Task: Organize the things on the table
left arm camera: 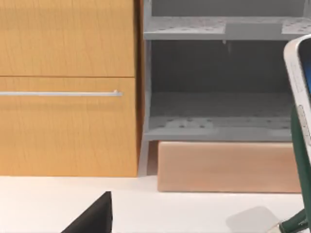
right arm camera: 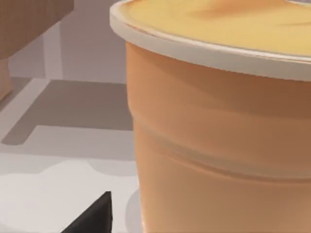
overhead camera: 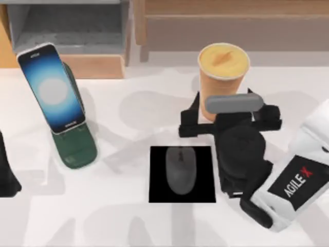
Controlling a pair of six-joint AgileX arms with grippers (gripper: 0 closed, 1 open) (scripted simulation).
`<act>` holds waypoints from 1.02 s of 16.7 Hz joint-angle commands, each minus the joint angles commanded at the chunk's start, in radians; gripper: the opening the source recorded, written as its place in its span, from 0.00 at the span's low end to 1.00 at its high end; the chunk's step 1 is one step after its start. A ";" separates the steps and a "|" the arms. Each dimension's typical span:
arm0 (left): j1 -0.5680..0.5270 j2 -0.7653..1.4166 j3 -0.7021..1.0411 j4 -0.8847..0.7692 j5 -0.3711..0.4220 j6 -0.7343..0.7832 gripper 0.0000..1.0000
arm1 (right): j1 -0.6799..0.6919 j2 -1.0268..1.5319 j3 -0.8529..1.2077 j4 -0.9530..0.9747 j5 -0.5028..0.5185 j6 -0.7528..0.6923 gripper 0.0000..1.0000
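The right arm [overhead camera: 293,188], nearest the camera, reaches in from the table's [overhead camera: 123,216] right edge; its gripper [overhead camera: 226,121] sits at the orange paper cup [overhead camera: 222,77], jaw state untellable. Leftward, the mouse [overhead camera: 181,170] lies on a black mat [overhead camera: 205,193], the smartphone [overhead camera: 51,87] leans in a green stand [overhead camera: 77,146], and the left gripper [overhead camera: 7,175] is parked at the left edge.

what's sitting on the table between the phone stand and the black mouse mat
Nothing. In the top view, the stretch of white table between the dark green phone stand and the black mat is bare apart from shadows.
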 joint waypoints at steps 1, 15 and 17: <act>0.000 0.000 0.000 0.000 0.000 0.000 1.00 | -0.004 0.027 0.021 0.032 0.003 -0.003 1.00; 0.000 0.000 0.000 0.000 0.000 0.000 1.00 | -0.053 0.108 0.145 0.049 -0.030 -0.012 1.00; 0.000 0.000 0.000 0.000 0.000 0.000 1.00 | -0.068 0.118 0.172 0.033 -0.045 -0.013 1.00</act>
